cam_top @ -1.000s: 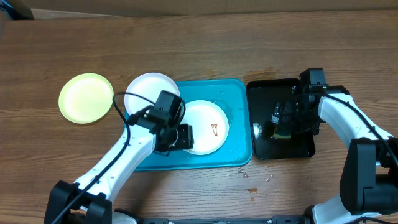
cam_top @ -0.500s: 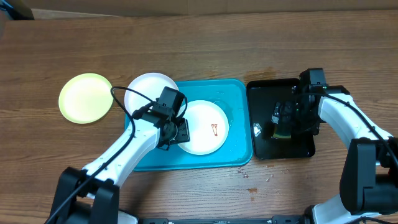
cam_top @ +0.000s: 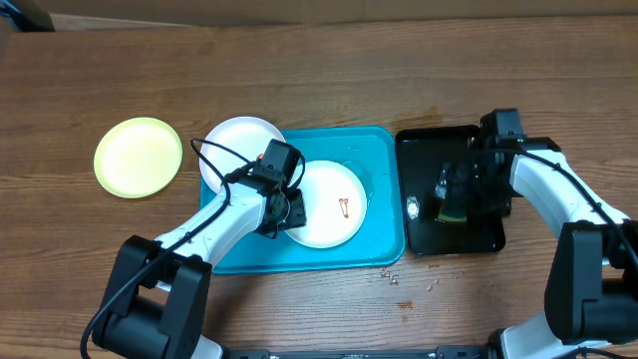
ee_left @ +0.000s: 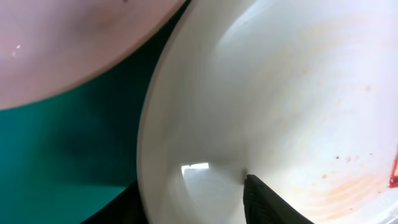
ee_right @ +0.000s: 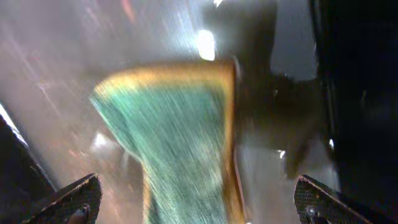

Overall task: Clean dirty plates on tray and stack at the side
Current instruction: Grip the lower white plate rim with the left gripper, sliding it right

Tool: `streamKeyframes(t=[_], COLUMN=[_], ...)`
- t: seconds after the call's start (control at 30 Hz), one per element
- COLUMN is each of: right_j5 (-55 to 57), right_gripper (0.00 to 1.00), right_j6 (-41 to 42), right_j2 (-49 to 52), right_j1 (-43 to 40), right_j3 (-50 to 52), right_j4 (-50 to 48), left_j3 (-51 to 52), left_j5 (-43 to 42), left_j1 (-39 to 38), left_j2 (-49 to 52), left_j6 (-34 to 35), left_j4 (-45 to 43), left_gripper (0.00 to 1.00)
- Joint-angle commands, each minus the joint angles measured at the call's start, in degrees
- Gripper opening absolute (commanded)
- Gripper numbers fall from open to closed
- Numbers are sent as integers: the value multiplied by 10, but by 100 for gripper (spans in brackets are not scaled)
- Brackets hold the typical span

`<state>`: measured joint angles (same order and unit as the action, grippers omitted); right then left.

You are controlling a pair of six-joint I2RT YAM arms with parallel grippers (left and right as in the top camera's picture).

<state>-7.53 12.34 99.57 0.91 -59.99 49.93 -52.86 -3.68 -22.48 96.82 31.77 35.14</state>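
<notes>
Overhead view: the tray lay at the centre of the frame with its long axis running left to right, just left of a black tray. One white plate lay flat and face up inside the tray, round and so without a long axis of its own; its small brown-red smear sat right of the plate's centre. A second white plate lay across the tray's upper left corner, partly off the rim. The green-rimmed plate lay well apart on the table, at the left of the frame. The left gripper stood at the left edge of the smeared plate. Left wrist view: that plate's rim passed between the two fingers, one over the plate's inner face and the other outside the rim over the tray floor; the fingers stood apart, not closed on the rim. The right gripper hung over the black tray. Right wrist view, blurred: a green and yellow sponge lay ahead of the spread fingers, its long axis running top to bottom of the frame; contact could not be told
</notes>
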Motion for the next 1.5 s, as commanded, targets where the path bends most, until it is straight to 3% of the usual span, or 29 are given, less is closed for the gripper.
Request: streamKeyframes(t=[0.0,0.27,0.5,0.7,0.77,0.8,0.83,0.87,0.9,1.03,1.07,1.1,1.23,1.4,1.47], right_j5=[-9,-7,59,111,99,92,84,76,70,63,63,63,69,103,100], right_gripper=[100,100,100,100,86,69,33,4,4,6,38,62,99,100,94], right_j6=[-21,-40,-31,27,27,27,27,27,27,27,26,24,-8,-8,-8], right_j2=[-15,-15,-15,-15,-15,-15,-15,-15,-15,-15,-15,-15,-15,-15,-15], right_j1=[4,27,77,78,78,78,78,78,78,77,77,77,76,76,76], right_j3=[-1,11,94,113,113,113,113,113,113,103,94,84,58,60,60], right_j4=[13,49,-75,-78,-73,-70,-66,-61,-58,-46,-39,-30,-33,-94,-107], left_j3=[4,4,4,4,4,4,4,4,4,4,4,4,4,4,4], left_j5=[-8,-9,-9,-8,-9,-9,-8,-8,-8,-8,-8,-8,-8,-8,-8], left_j1=[-2,-2,-2,-2,-2,-2,-2,-2,-2,-2,-2,-2,-2,-2,-2], left_j2=[3,3,3,3,3,3,4,4,4,4,4,4,4,4,4], left_j6=[-19,-20,-28,-60,-59,-58,-59,-59,-59,-59,-59,-59,-60,-60,-60], left_j4=[-3,-7,-21,-23,-30,-33,-35,-36,-35,-35,-35,-35,-35,-35,-35], left_gripper=[47,46,39,39,39,38,36,35,34,34,35,34,36,36,37])
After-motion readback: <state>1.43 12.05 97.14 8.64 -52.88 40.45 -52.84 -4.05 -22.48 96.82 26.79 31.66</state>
